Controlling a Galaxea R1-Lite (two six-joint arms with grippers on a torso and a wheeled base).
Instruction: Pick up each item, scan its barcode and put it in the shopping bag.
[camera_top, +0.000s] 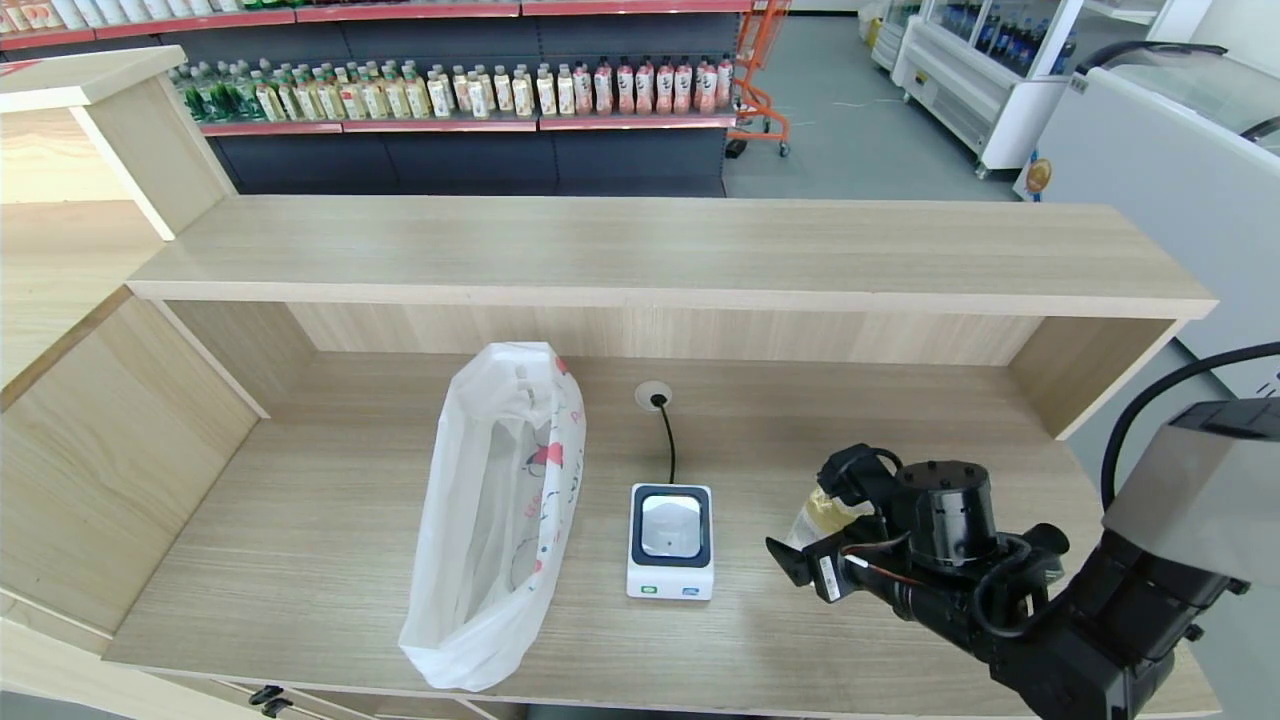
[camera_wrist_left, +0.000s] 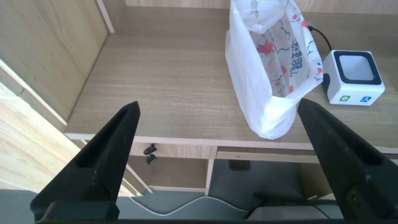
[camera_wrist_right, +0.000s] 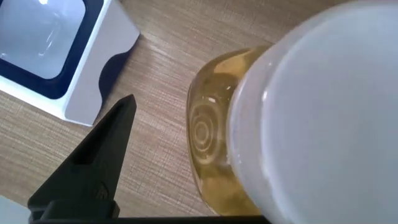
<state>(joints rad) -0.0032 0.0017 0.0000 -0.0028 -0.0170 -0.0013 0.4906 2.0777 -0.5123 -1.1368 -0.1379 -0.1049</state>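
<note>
A white shopping bag lies open on the wooden counter, its mouth facing up. Right of it sits the white barcode scanner, glass face up. Further right stands a clear bottle of yellowish liquid with a white cap. My right gripper hangs over it, open, one finger a little apart from the bottle's side. In the left wrist view my left gripper is wide open and holds nothing, out past the counter's front edge, with the bag and scanner beyond it.
A raised ledge and side walls enclose the counter at the back and sides. The scanner's cable runs to a hole at the back. Bare counter lies left of the bag. Store shelves with bottles stand behind.
</note>
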